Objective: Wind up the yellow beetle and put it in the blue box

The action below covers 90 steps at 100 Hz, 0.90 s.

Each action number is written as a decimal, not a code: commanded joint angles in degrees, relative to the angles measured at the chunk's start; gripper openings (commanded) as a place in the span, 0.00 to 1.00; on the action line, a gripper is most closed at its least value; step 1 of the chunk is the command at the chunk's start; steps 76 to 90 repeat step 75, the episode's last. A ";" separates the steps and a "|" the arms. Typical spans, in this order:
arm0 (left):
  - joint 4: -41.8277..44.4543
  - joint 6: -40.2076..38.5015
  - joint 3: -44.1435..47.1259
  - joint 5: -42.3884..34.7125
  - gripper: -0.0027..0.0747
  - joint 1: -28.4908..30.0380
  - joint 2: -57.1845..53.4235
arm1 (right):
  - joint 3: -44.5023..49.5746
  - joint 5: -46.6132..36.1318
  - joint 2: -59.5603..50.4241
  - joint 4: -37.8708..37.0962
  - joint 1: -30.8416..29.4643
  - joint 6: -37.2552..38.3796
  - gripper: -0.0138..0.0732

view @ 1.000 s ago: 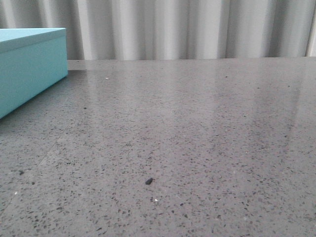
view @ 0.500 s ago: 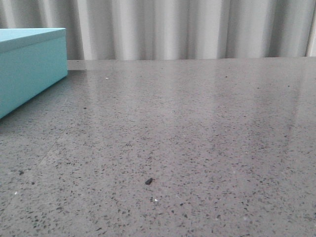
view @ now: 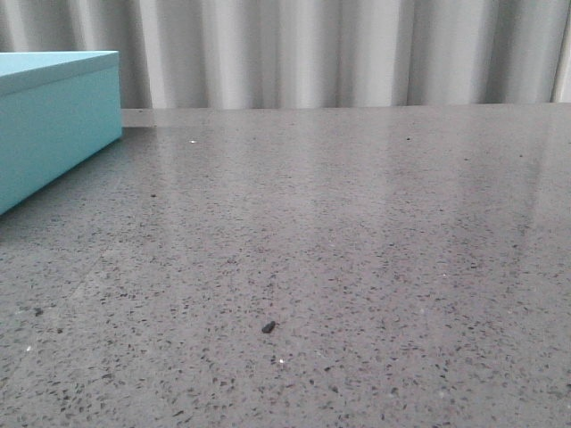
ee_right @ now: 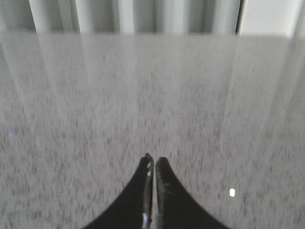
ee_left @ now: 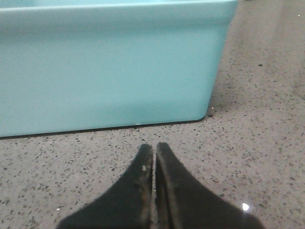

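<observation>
Both claws pinched together, gripping nothing: left claw (ee_left: pixel 154 151) low over the speckled worktop (view: pixel 357 250) just before the blue box (ee_left: pixel 109 62), right claw (ee_right: pixel 153 164) over bare worktop. Blue box (view: pixel 53 125) sits at the far-left edge. Beetle's whereabouts can't be told; fits either beetle boxed already or not yet brought in.

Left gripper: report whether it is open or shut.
Shut. In the left wrist view the left gripper has its two black fingertips pressed together, nothing between them, facing the blue box.
</observation>
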 commanded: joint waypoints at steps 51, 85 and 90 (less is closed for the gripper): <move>-0.60 -0.69 1.48 -3.15 0.01 0.28 -1.84 | 1.29 4.43 -0.96 0.85 -0.44 -1.70 0.11; -0.60 -0.69 1.48 -3.15 0.01 0.28 -1.84 | 1.29 4.43 -0.96 0.85 -0.44 -1.70 0.11; -0.60 -0.69 1.48 -3.15 0.01 0.28 -1.84 | 1.29 4.43 -0.96 0.85 -0.44 -1.70 0.11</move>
